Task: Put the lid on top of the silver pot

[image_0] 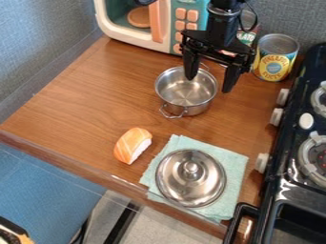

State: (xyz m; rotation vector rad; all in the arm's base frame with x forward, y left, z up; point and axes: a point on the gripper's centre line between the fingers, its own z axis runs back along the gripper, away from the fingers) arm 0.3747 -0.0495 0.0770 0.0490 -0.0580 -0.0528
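The black gripper [208, 85] hangs over the back right part of the silver pot, its two fingers spread open with nothing between them. Below it, the silver pot [186, 91] stands uncovered and empty on the wooden counter, its loop handles at front and back. The round silver lid [191, 178] lies knob up on a light green cloth [237, 164] near the counter's front edge, apart from the pot.
A toy sushi piece [133, 145] lies left of the cloth. Behind stands a toy microwave [127, 26]. A yellow and blue can [276, 58] is right of the gripper, with another can behind. The black stove [290, 152] borders the right side.
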